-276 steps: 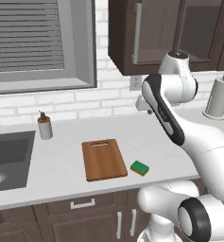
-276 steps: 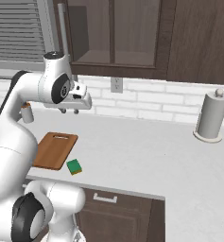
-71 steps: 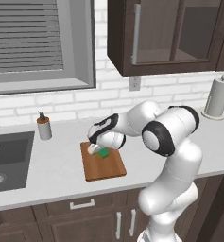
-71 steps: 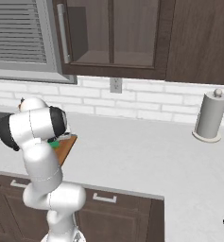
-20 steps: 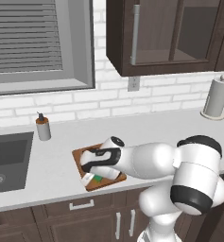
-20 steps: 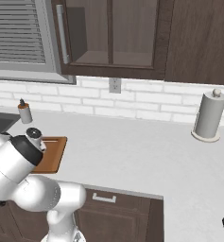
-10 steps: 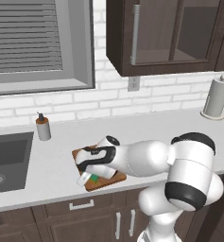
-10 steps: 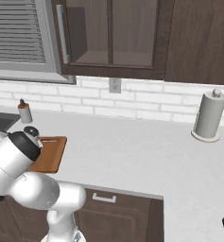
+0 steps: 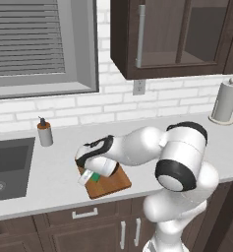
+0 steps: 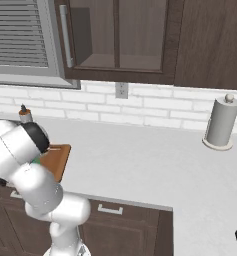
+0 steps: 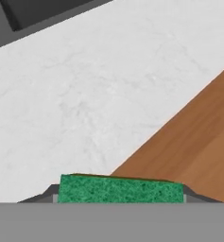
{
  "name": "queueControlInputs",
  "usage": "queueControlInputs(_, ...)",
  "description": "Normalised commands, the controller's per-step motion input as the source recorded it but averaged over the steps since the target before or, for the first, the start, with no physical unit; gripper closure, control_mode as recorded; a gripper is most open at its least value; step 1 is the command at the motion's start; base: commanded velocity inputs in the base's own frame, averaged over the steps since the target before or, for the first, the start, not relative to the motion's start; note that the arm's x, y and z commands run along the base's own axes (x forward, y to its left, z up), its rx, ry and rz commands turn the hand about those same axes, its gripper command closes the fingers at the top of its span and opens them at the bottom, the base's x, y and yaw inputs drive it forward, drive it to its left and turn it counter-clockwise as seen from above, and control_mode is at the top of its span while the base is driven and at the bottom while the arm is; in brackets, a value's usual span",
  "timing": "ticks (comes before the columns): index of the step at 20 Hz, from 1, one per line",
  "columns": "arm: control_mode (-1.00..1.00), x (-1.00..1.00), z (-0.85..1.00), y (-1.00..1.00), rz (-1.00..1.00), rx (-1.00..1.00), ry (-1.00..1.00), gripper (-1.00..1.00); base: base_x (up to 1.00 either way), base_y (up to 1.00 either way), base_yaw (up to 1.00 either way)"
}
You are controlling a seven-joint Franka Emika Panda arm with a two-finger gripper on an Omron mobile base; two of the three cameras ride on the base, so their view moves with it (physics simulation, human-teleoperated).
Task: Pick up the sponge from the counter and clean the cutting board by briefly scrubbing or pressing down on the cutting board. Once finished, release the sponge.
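Hand view: gripper clamped on sponge, held low over cutting board near-left edge, probably for scrubbing.

White brick wall behind the surface. Window with closed blinds at left; dark glass-door wall cabinet above. Dark brown base cabinets below. Wall outlet. Sink basin at left.

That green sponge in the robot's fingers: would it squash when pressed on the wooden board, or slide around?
The sponge looks like a thin, rough-topped pad, so it probably squashes a little. It likely grips more than slides on the cutting board. It seems light in the gripper.
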Motion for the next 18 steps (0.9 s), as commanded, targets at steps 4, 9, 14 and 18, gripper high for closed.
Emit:
queueControlInputs(4, -1.00, 0.92, 0.00, 0.00, 0.00, 0.00, 0.00, 1.00, 0.00, 0.00, 0.00)
queueControlInputs(9, -1.00, 0.85, 0.00, 0.00, 0.00, 0.00, 0.00, 1.00, 0.00, 0.00, 0.00)
queueControlInputs(14, -1.00, 0.64, 0.03, 0.00, 0.00, -0.04, 0.00, 1.00, 0.00, 0.00, 0.00)
queueControlInputs(18, -1.00, -0.07, 0.41, -0.01, 0.00, -0.15, -0.02, 1.00, 0.00, 0.00, 0.00)
